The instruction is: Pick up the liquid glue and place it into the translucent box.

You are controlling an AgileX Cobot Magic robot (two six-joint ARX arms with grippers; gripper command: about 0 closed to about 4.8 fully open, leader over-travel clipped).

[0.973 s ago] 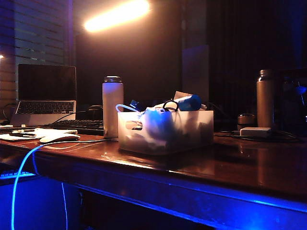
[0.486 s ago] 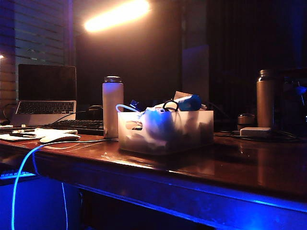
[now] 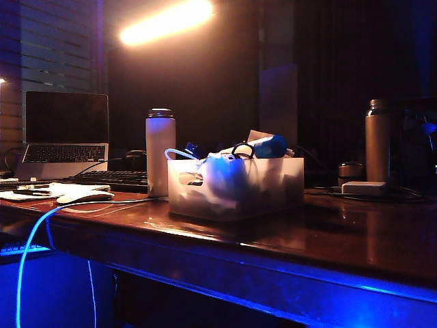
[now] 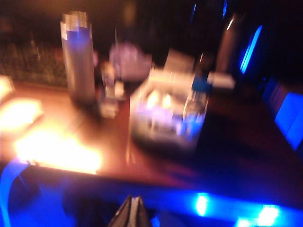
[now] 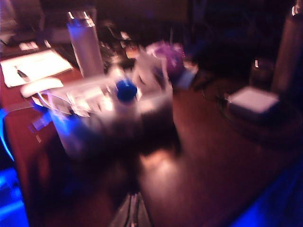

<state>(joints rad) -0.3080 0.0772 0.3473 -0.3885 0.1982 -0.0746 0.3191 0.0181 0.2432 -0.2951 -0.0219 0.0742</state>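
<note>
Dim desk scene, taking the translucent box (image 3: 235,188) as our landmark. The liquid glue (image 3: 268,146) lies on its side atop the heaped contents, at the box's rim on the side away from the white flask (image 3: 160,152), which stands just beside the box's slotted end. We judge the placing done, so the step in hand is to withdraw cleanly. Neither arm appears in the exterior view. In the blurred wrist views, the left gripper (image 4: 132,213) and right gripper (image 5: 132,213) sit well apart from the box, on its near side, jaws pressed together and holding nothing. To finish well, we would keep both arms clear of the box and flask; the glue perches high and might roll if jolted.
</note>
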